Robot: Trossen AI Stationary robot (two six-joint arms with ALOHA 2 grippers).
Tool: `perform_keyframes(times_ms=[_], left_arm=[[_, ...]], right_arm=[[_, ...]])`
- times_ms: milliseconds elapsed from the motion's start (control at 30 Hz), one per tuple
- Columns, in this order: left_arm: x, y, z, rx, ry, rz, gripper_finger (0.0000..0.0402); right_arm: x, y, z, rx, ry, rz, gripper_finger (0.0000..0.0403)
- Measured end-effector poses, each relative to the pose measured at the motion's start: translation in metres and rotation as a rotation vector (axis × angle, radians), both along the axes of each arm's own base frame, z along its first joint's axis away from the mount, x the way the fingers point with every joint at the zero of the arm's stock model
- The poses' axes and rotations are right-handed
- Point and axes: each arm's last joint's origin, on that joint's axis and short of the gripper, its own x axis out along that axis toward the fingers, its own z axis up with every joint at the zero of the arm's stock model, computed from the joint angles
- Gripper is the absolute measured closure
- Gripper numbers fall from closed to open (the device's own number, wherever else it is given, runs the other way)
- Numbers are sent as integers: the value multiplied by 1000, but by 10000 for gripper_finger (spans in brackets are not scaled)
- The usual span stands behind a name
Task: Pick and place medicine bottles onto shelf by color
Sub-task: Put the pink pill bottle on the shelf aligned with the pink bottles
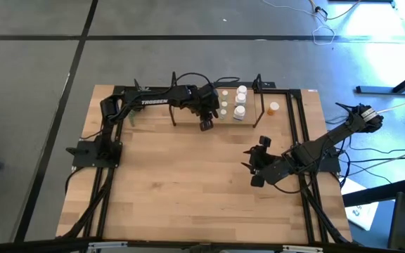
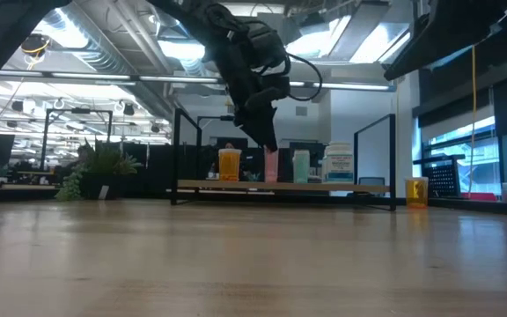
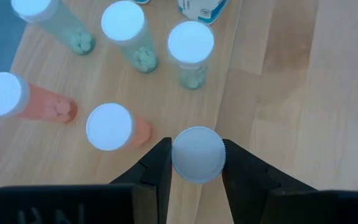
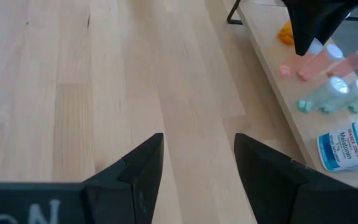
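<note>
My left gripper (image 1: 206,124) is over the shelf (image 2: 201,184) at the table's far edge, shut on a pink bottle (image 2: 271,167). In the left wrist view (image 3: 196,149) only that bottle's white cap shows. Two more pink bottles (image 3: 109,126) and three pale green ones (image 3: 190,43) stand on the board, next to white bottles (image 1: 240,111). An orange bottle (image 2: 229,165) stands at the shelf's left. Another orange bottle (image 1: 274,107) stands on the table past the shelf's right frame. My right gripper (image 1: 252,160) is open and empty over the table's right half (image 4: 197,149). My left gripper pinches the pink bottle's white cap (image 3: 179,155) between its two fingers, one on each side. The fingers come from above, pointing down. The bottle is upright below them. Whether its bottom (image 2: 271,180) rests on the shelf board or hangs just above it, I cannot tell.
Thin black upright frames (image 1: 259,88) stand at both ends of the shelf. A green plant (image 2: 95,172) shows at the far left. Bare wood tabletop (image 1: 188,183) lies between the shelf and the near edge.
</note>
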Motion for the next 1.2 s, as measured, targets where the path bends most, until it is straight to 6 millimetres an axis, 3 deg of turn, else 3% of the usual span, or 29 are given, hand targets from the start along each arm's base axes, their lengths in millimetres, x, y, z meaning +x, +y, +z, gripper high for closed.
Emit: perform_keyframes(times_ms=[300,700,933,1200], left_arm=[[6,-1,-11,2,9,-33,295],[6,-1,-11,17,18,-35,292],[6,-3,-11,145,71,25,283],[7,-6,-11,129,63,18,280]], right_arm=[[-1,0,-1,-4,8,0,205],[-2,-1,-2,3,19,-14,205],[-2,-1,-2,1,23,-14,205],[-2,-1,-2,0,23,-13,205]])
